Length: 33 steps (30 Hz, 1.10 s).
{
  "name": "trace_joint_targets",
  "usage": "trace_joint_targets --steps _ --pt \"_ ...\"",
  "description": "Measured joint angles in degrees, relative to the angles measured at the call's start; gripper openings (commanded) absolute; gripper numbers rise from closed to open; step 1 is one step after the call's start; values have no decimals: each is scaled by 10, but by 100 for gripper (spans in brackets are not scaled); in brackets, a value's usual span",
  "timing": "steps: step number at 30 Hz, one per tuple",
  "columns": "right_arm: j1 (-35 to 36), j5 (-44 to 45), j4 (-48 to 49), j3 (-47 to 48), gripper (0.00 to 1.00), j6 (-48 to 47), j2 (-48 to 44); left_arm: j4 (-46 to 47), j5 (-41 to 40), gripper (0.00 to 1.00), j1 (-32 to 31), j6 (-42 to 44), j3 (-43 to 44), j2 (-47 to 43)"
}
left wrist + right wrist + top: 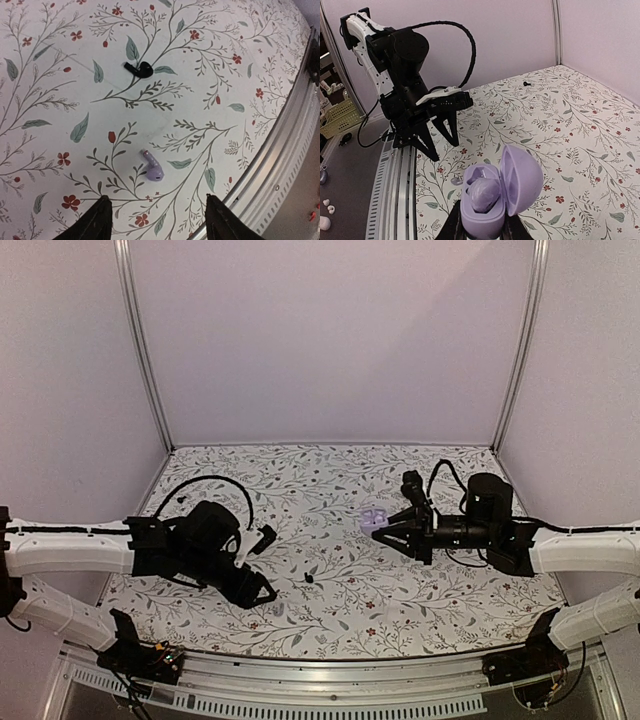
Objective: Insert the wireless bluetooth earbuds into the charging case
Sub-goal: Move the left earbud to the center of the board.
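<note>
The cloth [50, 105] is off-white, printed with thin dark vines, grey-green leaves and small red flowers and buds. The charging case [522, 180] is pale lavender inside and out; the seated earbud [482, 194] in it is a slightly pinker purple. The loose earbud [153, 168] is the same lavender. A small black piece [139, 69] lies on the print. The left end effector [156, 201] and right end effector [390, 531] are black, the arm links [70, 550] white, the rail [280, 150] silver, the walls [330, 340] pale lilac.

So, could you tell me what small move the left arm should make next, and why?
Probably lower the left gripper onto the lavender earbud, then close. Its jaws stand apart, with the earbud lying loose just beyond them, and the right gripper holds the charging case open.
</note>
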Motion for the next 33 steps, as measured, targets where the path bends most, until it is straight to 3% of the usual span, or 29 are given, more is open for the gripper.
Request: trace_joint_targets --steps 5,15,27,33 --pt "-2 1 -1 -9 0 0 -13 -9 -35 53 -25 -34 12 77" --pt "-2 1 -1 -14 0 0 -19 -1 -45 49 -69 -89 10 130" --pt "-3 2 -1 -14 0 0 -19 1 -122 33 -67 -115 36 196" --pt "-6 3 -1 -14 0 0 -19 1 -162 31 -34 -122 45 209"
